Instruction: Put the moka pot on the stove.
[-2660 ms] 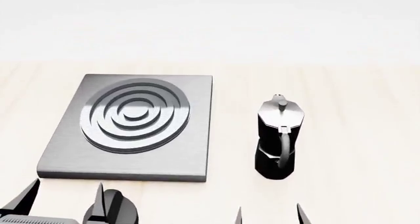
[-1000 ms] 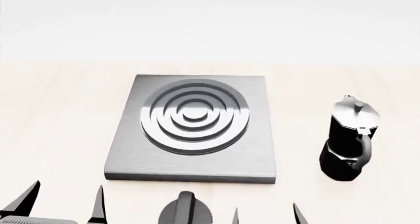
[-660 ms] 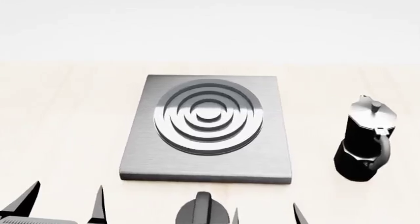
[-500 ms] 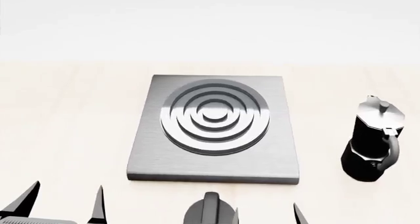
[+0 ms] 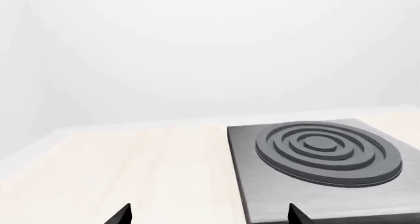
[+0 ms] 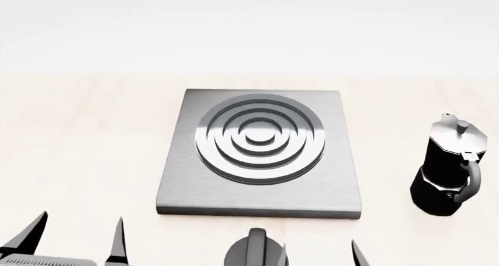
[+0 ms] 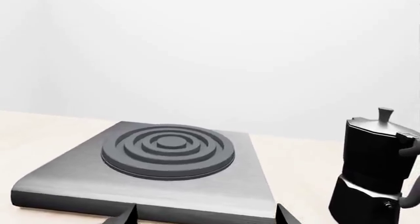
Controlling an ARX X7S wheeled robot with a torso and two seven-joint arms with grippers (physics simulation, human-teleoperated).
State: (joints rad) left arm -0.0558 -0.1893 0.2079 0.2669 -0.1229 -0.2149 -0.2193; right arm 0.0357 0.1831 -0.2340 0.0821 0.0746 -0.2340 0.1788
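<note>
The moka pot (image 6: 448,168) stands upright on the pale wooden counter, to the right of the stove (image 6: 187,184) and apart from it, handle toward me. The stove plate is bare. My left gripper (image 6: 76,245) is open and empty at the near left, short of the stove's front left corner. My right gripper (image 6: 319,255) is open and empty in front of the stove's front edge, well left of the pot. The right wrist view shows the stove (image 7: 78,184) ahead and the pot (image 7: 377,177) off to one side. The left wrist view shows the stove (image 5: 276,194) only.
A short black round knob (image 6: 254,255) sits on the counter just in front of the stove's front edge, next to my right gripper. The pale wooden counter (image 6: 78,137) runs back to a white wall.
In the head view the stove, pot and knob have slid steadily to the right. Both grippers keep their places in the view and stay open. The pot has not moved relative to the stove.
</note>
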